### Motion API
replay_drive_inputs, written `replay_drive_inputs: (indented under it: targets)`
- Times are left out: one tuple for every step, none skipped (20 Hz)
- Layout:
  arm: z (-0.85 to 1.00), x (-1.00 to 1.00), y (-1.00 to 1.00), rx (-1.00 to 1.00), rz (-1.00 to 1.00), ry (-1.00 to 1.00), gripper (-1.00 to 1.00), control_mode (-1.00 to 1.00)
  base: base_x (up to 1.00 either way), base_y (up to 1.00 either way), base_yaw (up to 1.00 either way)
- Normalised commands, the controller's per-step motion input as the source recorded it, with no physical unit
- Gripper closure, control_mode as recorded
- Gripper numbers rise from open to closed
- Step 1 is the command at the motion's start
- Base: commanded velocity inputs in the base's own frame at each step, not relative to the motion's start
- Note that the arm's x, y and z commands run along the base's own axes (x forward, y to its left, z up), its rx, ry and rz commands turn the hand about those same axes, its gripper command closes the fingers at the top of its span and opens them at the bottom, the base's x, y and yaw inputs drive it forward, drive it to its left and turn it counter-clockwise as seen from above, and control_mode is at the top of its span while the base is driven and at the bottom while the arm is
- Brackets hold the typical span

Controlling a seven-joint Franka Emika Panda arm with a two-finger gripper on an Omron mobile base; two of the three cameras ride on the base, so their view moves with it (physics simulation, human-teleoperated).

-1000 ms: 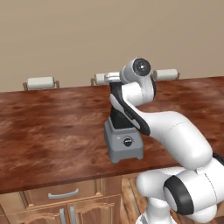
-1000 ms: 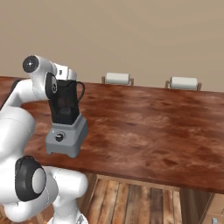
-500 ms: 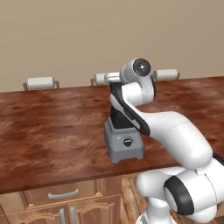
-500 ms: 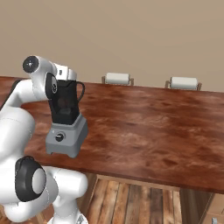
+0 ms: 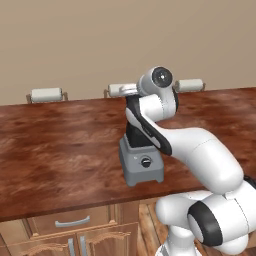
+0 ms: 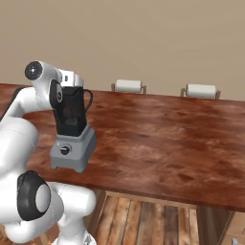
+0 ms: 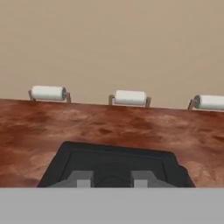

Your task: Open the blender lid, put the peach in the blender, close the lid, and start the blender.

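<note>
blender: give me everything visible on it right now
The blender stands upright near the front edge of the brown wooden counter. Grey boxy base with a round black front knob; tall dark translucent square jar with a loop handle on one side. The hand view looks down on the flat black lid sitting on the jar's top, with the open gripper at its raised centre. The arm hides part of the jar.

A rendered home kitchen is being shown. A long reddish-brown wooden surface (image 5: 60, 150) is being carried on wooden cabinets with drawers and metal handles (image 5: 72, 221). A countertop blender (image 6: 72, 134) is being supported near its front edge. Chair backs with pale rolled tops (image 6: 128, 86) are being seen along the far side, a plain beige wall (image 5: 100, 40) behind them, and plank flooring (image 6: 143, 220) below.
</note>
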Motion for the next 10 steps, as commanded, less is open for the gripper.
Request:
replay_drive_inputs:
  targets:
    - [-0.54, 0.0, 0.0, -0.05, 0.04, 0.0, 1.0, -1.0, 0.0, 0.0, 0.0]
    - [-0.64, 0.0, 0.0, -0.06, 0.04, 0.01, -1.0, -1.0, 0.0, 0.0, 0.0]
    - [-0.57, 0.0, 0.0, -0.04, 0.03, 0.0, -1.0, -1.0, 0.0, 0.0, 0.0]
    - [-0.46, 0.0, 0.0, -0.01, 0.01, 0.0, -1.0, -1.0, 0.0, 0.0, 0.0]
    - [-0.38, 0.0, 0.0, 0.0, 0.01, 0.0, -1.0, -1.0, 0.0, 0.0, 0.0]
    - [-0.24, 0.0, 0.0, 0.0, 0.01, 0.0, -1.0, -1.0, 0.0, 0.0, 0.0]
    - [-0.19, 0.0, 0.0, 0.0, 0.02, 0.0, -1.0, -1.0, 0.0, 0.0, 0.0]
    - [-0.13, 0.0, 0.0, 0.0, 0.03, 0.0, -1.0, -1.0, 0.0, 0.0, 0.0]
    - [-0.11, 0.0, 0.0, 0.0, 0.04, 0.01, -1.0, -1.0, 0.0, 0.0, 0.0]
    - [-0.13, 0.0, 0.0, 0.0, 0.05, 0.05, -1.0, -1.0, 0.0, 0.0, 0.0]
